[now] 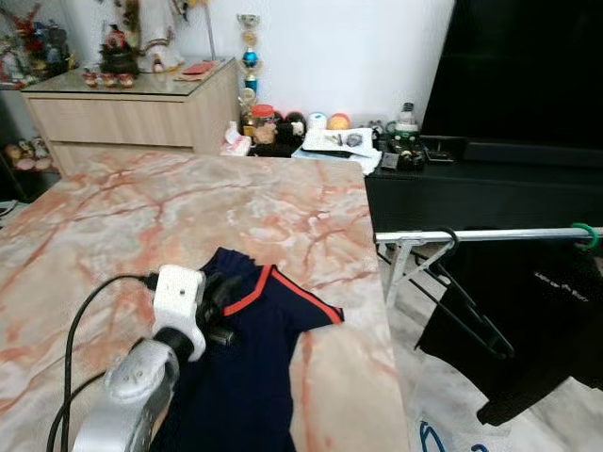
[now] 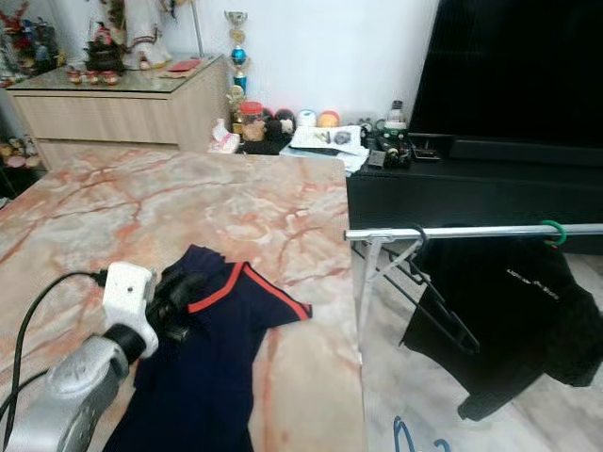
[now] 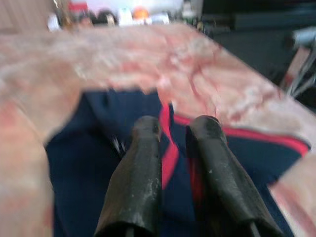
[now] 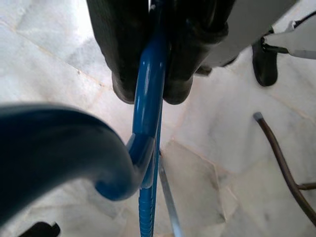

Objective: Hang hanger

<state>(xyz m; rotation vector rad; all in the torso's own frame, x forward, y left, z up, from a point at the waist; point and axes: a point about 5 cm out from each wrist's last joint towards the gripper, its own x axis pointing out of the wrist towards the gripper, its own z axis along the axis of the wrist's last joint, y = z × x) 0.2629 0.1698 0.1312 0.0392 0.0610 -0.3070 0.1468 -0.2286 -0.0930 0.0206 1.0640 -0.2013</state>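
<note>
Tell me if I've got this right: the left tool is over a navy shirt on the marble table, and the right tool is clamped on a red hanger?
Not quite. The hanger in the right tool is blue, not red, as the right wrist view shows. The rest holds: the left tool is over the navy shirt on the marble table.

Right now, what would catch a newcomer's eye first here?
A navy shirt with red trim lies on the marble table, the left gripper at its collar. To the right a black shirt hangs on a metal rail. The right gripper holds a blue hanger.
</note>
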